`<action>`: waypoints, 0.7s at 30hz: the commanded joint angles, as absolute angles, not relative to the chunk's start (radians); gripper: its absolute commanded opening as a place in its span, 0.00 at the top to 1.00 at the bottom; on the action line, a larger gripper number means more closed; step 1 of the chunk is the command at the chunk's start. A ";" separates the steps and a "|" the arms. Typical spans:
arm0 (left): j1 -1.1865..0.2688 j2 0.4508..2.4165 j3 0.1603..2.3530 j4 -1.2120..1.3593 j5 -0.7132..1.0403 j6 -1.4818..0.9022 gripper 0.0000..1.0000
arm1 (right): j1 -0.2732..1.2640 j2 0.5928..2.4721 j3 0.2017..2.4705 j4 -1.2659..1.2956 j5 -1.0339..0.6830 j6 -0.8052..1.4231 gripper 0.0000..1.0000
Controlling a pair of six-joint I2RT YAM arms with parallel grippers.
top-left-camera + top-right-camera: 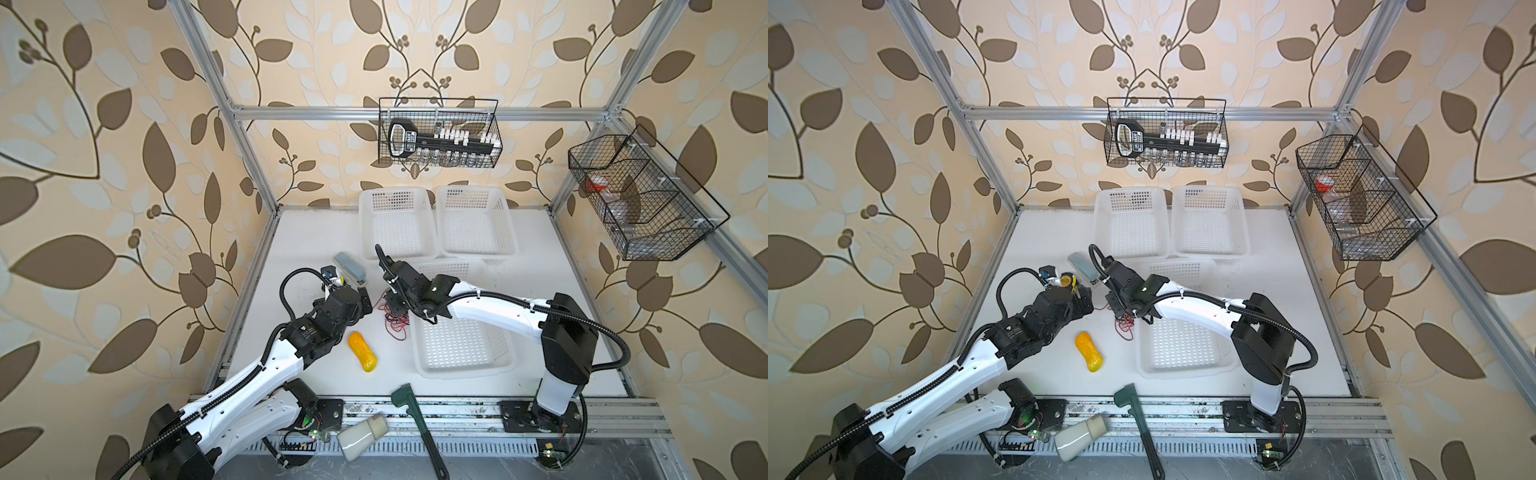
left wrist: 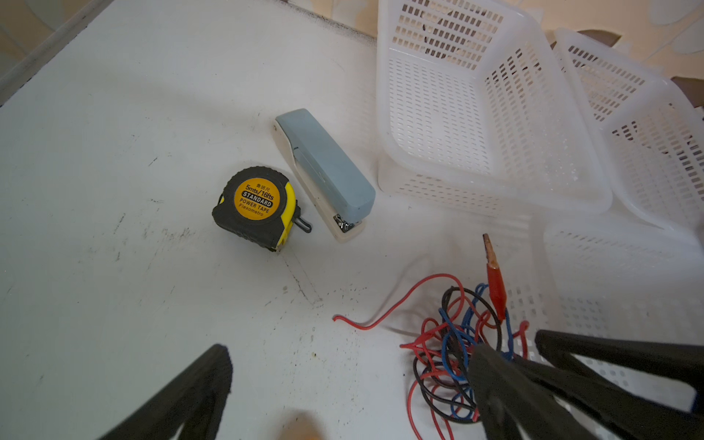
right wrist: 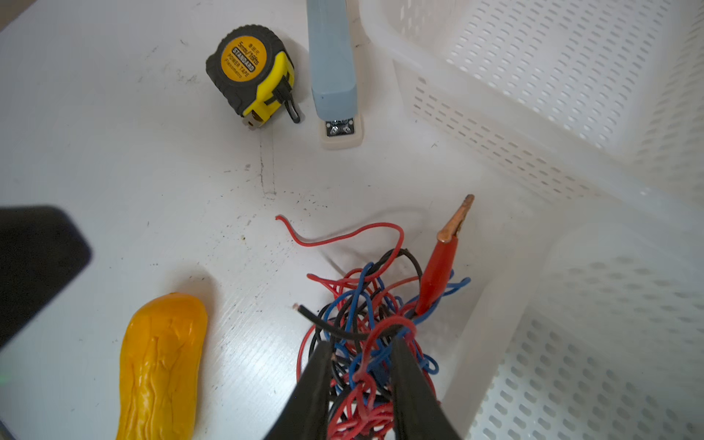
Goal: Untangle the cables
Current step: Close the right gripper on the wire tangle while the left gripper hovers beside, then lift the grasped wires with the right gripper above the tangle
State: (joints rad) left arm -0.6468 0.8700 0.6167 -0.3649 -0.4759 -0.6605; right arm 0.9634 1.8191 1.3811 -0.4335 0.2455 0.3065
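1. My right gripper point(image 3: 362, 344) is down over the cables point(image 3: 365, 304). Its fingers are parted narrowly and strands of the tangle run up between them. I can't say whether anything is pinched.
2. The cables are a knot of red, blue and black wire on the white table point(image 1: 311, 249). In both top views they sit between my two arms, hard against the left wall of the near basket point(image 1: 465, 371).
3. A red alligator clip point(image 3: 438, 274) pokes out of the knot, metal nose up and away from the fingers.
4. One loose red end point(image 3: 297, 234) trails out flat across the table toward the tape measure point(image 2: 255, 205) and the stapler point(image 2: 327, 171), which lie side by side.
5. My left gripper point(image 2: 350, 354) is spread wide with nothing in it. One finger overlaps the edge of the tangle in its wrist view, and I can't tell if they touch.
6. A yellow rubbery lump point(image 3: 160, 365) lies near the knot, apart from it.
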 commanded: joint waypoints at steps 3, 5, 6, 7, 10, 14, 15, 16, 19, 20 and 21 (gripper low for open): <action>-0.642 0.856 0.606 -0.359 -0.503 -0.675 0.01 | 0.955 1.867 1.374 -0.430 0.264 0.329 0.73; -0.642 0.854 0.604 -0.356 -0.504 -0.676 0.01 | 0.954 1.877 1.379 -0.427 0.261 0.330 0.78; -0.642 0.853 0.600 -0.357 -0.502 -0.676 0.01 | 0.954 1.881 1.379 -0.423 0.260 0.333 0.83; -0.642 0.852 0.600 -0.355 -0.502 -0.675 0.01 | 0.953 1.881 1.379 -0.419 0.255 0.331 0.89; -0.641 0.852 0.596 -0.353 -0.505 -0.674 0.01 | 0.953 1.872 1.378 -0.405 0.233 0.329 1.00; -0.642 0.852 0.592 -0.351 -0.506 -0.673 0.01 | 0.944 1.813 1.371 -0.385 0.157 0.303 1.00; -0.642 0.853 0.592 -0.346 -0.500 -0.669 0.01 | 0.939 1.789 1.366 -0.377 0.134 0.293 1.00; -0.640 0.852 0.590 -0.338 -0.492 -0.663 0.01 | 0.931 1.769 1.359 -0.367 0.109 0.284 1.00; -0.641 0.856 0.583 -0.298 -0.443 -0.642 0.01 | 0.898 1.694 1.335 -0.333 0.030 0.269 1.00; -0.641 0.858 0.576 -0.271 -0.413 -0.629 0.01 | 0.884 1.671 1.323 -0.318 0.003 0.268 1.00; -0.640 0.857 0.566 -0.234 -0.374 -0.609 0.01 | 0.870 1.647 1.312 -0.302 -0.018 0.268 1.00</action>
State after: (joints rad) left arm -0.6464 0.8684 0.5888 -0.3206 -0.4408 -0.6502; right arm 0.9009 1.7363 1.3334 -0.3737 0.0761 0.2939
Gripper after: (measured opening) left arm 0.990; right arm 0.049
